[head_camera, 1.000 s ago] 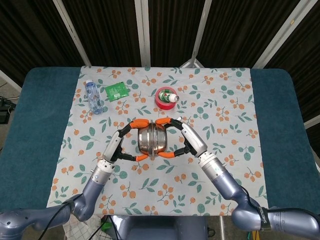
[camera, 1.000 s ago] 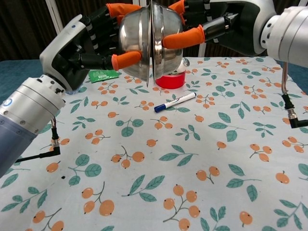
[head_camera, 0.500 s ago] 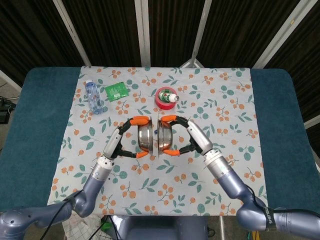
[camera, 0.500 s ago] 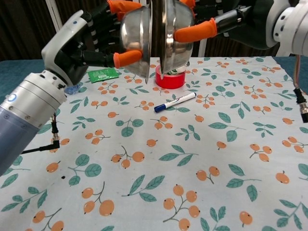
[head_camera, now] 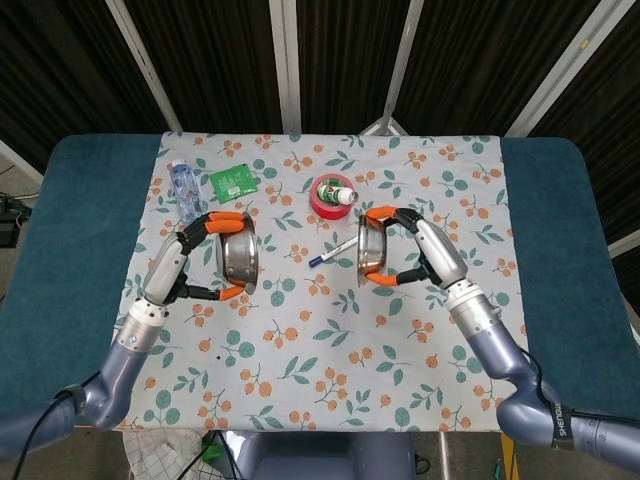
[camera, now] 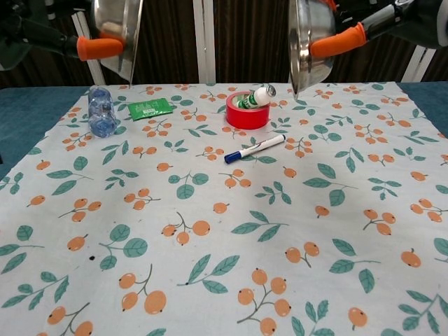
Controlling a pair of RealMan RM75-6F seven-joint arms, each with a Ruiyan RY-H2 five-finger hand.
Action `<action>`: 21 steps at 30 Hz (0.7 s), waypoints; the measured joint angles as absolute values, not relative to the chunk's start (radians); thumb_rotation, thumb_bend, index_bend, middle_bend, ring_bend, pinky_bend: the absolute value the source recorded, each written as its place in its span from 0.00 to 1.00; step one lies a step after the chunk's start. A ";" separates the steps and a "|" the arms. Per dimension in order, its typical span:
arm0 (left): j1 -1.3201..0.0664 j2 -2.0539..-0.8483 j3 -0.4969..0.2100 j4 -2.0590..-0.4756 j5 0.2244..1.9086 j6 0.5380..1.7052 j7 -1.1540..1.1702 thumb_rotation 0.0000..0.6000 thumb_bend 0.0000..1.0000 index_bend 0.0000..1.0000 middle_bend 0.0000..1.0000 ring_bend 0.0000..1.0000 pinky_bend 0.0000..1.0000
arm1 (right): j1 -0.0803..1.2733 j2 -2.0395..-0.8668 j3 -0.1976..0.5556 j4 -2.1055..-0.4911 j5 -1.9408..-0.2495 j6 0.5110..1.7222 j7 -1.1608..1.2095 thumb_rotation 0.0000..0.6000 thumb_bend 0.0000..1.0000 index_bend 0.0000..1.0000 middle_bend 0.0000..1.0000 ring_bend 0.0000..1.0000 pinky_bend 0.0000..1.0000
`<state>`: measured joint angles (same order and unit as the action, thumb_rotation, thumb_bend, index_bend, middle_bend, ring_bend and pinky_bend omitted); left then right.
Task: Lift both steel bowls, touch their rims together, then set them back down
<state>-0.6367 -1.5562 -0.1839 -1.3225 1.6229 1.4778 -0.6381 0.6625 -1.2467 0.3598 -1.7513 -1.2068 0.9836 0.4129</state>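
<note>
Gripping one steel bowl each, both hands hold their loads above the tabletop [head_camera: 80,230], well apart. At 9 o'clock in the head view, the left hand [head_camera: 190,262] clasps the left steel bowl [head_camera: 240,262], orange-tipped fingers [head_camera: 222,221] hooked over its upper rim and another under its lower edge; the bowl is tipped on its side, mouth facing toward 3 o'clock. In the chest view this bowl [camera: 117,28] hangs at the 11 o'clock corner, an orange fingertip [camera: 99,47] pressed on its outer wall.

On the floral cloth [head_camera: 300,370] toward 11 o'clock lies a water bottle [head_camera: 187,195] on its side, with a green packet [head_camera: 234,182] just beside it. At 12 o'clock sits a red tape roll [head_camera: 332,196] with a small green-labelled bottle [camera: 255,97] resting in its ring. A blue-capped marker [head_camera: 332,251] lies between the two bowls, on the cloth.

At 3 o'clock the right hand [head_camera: 425,255] grips the right steel bowl [head_camera: 371,256], fingers over the upper rim and below it, the bowl likewise on its side. In the chest view it [camera: 308,38] shows at 1 o'clock, clear of the cloth.
</note>
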 measured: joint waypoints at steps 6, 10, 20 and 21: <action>-0.611 -1.395 -0.166 -1.472 1.551 1.378 -0.328 1.00 0.04 0.48 0.31 0.20 0.35 | 0.667 -1.225 0.322 -1.705 -1.258 1.018 0.171 1.00 0.00 0.47 0.35 0.38 0.13; -0.595 -1.278 -0.163 -1.624 1.409 1.286 -0.080 1.00 0.03 0.48 0.31 0.20 0.35 | 0.673 -1.211 0.289 -1.688 -1.287 1.041 -0.048 1.00 0.00 0.47 0.35 0.38 0.13; -0.607 -1.154 -0.156 -1.786 0.923 1.094 0.273 1.00 0.03 0.46 0.31 0.20 0.35 | 0.689 -1.232 0.197 -1.639 -1.321 1.068 -0.513 1.00 0.00 0.47 0.35 0.38 0.13; -0.613 -1.154 -0.155 -1.786 0.883 1.078 0.297 1.00 0.03 0.46 0.31 0.20 0.35 | 0.691 -1.242 0.189 -1.630 -1.319 1.068 -0.541 1.00 0.00 0.47 0.35 0.38 0.13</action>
